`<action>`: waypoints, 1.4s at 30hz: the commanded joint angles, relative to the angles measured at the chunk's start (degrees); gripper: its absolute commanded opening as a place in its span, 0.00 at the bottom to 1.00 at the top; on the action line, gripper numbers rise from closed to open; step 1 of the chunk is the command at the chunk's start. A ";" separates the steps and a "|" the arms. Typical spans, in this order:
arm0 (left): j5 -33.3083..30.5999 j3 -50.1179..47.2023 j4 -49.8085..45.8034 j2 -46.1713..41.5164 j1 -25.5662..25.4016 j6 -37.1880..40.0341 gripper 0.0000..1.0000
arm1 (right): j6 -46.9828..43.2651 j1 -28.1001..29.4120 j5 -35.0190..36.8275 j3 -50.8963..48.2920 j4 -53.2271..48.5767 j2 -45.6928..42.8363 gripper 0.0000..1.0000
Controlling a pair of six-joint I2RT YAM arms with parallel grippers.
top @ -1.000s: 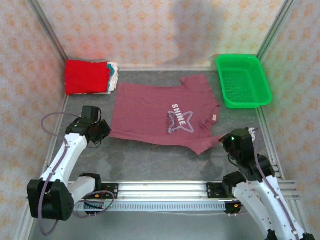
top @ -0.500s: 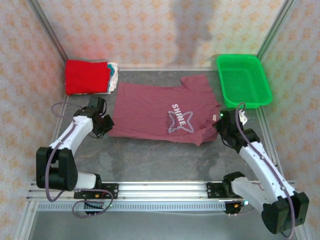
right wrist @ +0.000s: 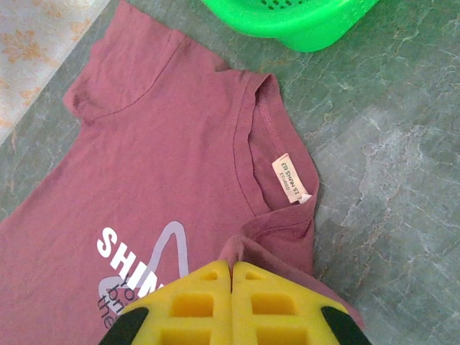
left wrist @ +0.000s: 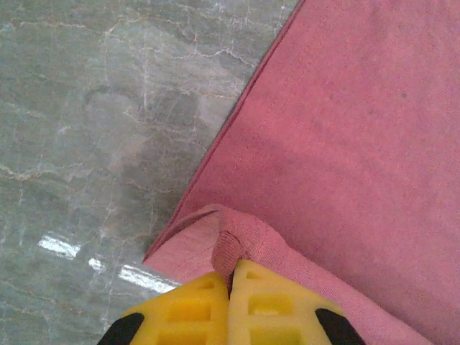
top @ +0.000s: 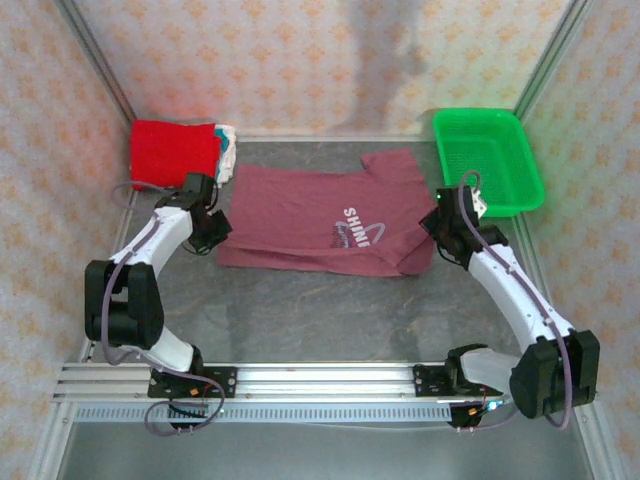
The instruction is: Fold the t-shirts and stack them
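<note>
As seen from the top external view, the maroon t-shirt (top: 310, 215) lies flat at the centre of the grey table (top: 320, 310), with its near edge doubled back over part of the white print (top: 355, 222), of which "SHIN" is legible. The left gripper (top: 215, 232) is clamped on the shirt's left near corner; the right gripper (top: 437, 232) is clamped on its right near corner. A bright red folded shirt (top: 172, 152) tops a stack at the far left corner, with whitish shirts (top: 227, 150) showing at its right side. A green basket (top: 487, 160) stands at the far right, apart from the shirt.

Left wrist view: the yellow fingers (left wrist: 194, 305) are closed together on a raised fold of hem.

Right wrist view: the yellow fingers (right wrist: 262, 298) are closed on maroon cloth just below the collar. The neck label (right wrist: 291, 177) carries small print, possibly beginning "ED", otherwise too fine to read. "SHIN" (right wrist: 126, 251) is visible beside the fingers.
</note>
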 commanded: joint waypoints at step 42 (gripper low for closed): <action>-8.89 2.55 0.15 -1.38 -5.33 5.09 0.44 | -12.59 0.16 -17.20 15.30 0.85 18.58 0.36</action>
